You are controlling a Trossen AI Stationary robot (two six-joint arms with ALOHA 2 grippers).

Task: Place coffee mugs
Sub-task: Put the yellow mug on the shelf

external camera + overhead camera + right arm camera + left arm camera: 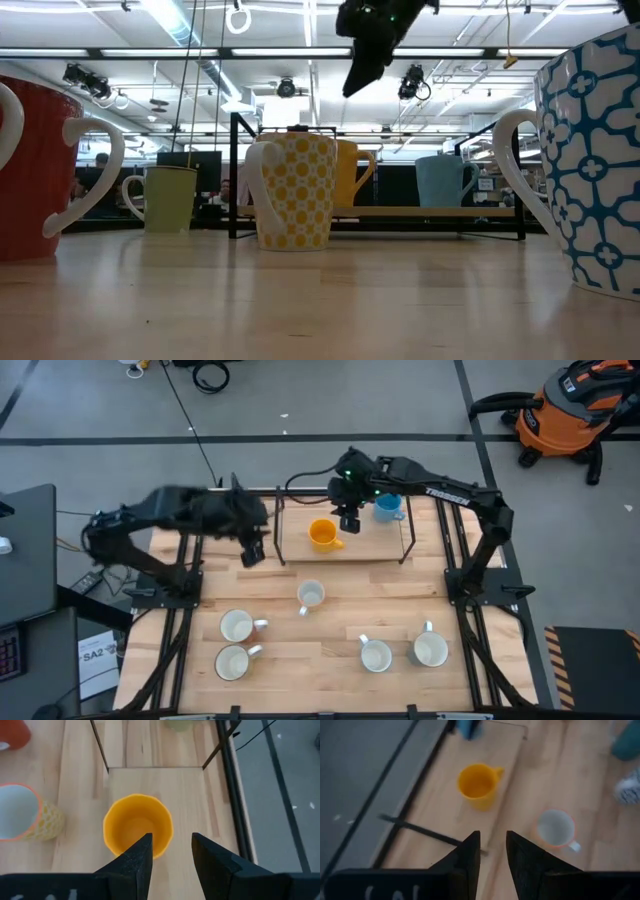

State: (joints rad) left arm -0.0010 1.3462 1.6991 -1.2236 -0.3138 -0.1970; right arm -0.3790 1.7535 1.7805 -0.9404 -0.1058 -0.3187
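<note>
An orange-yellow mug (321, 535) stands upright on a wooden shelf inside a black wire frame (372, 541) at the table's far side, with a bright blue mug (388, 508) to its right. My right gripper (348, 521) hangs open just above and beside the orange-yellow mug (137, 827), touching nothing. It also shows in the low view as my right gripper (361, 70), well above the shelf. My left gripper (255, 551) hovers open left of the frame, and my left gripper (493, 837) is empty. Several other mugs stand on the table nearer the front.
A dotted yellow mug (311, 595) stands mid-table in front of the frame. Two pale mugs (236, 626) (232, 661) sit near the front left, and two more (376, 655) (430, 650) near the front right. The frame's black rods (100, 745) edge the shelf.
</note>
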